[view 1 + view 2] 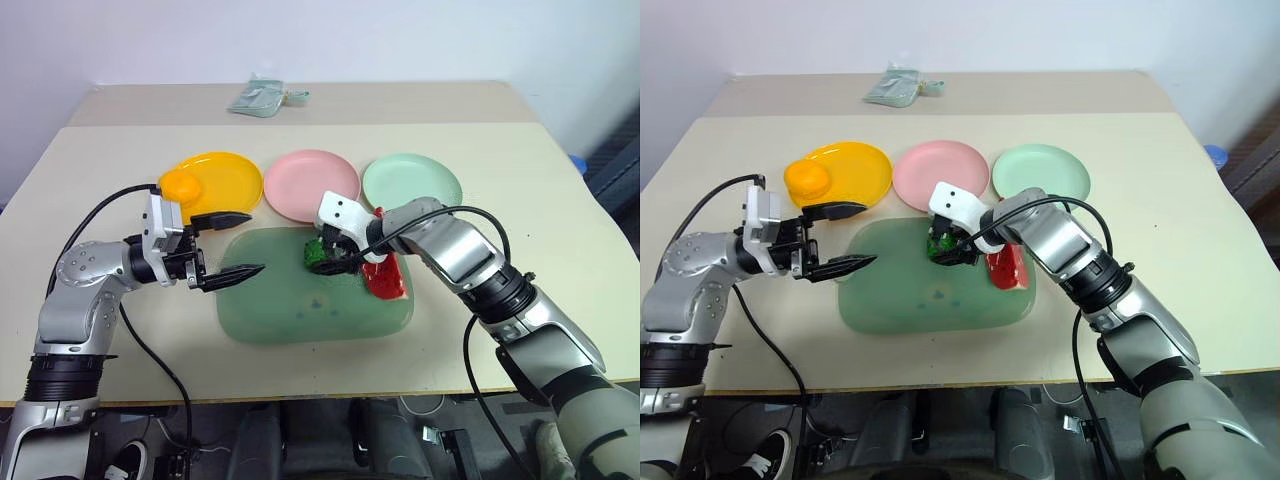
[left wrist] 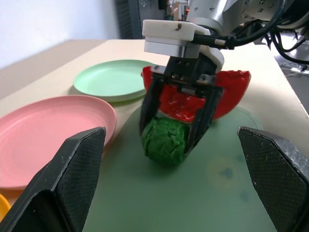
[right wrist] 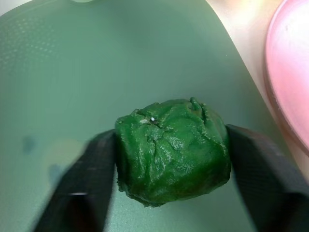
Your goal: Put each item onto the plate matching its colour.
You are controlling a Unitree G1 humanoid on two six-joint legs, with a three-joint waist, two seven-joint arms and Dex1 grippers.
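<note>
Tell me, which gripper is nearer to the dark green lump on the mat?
The right. The right gripper has its fingers on both sides of the dark green lump, touching it. The left gripper is open, apart from it, across the mat.

The two eye views look from up high, forward and down, at the whole bench point(image 1: 120, 150) out to its far edge and the wall. They share almost the same scene, just slid a little sideways from each other.

The left wrist view sits low, near the mat point(image 2: 203, 193). It looks out between its own two black fingers point(image 2: 63, 179) at the right pincer point(image 2: 179, 121) and the green lump point(image 2: 164, 141).

The right wrist view is very close. It looks down at the same lump on the same mat.
</note>
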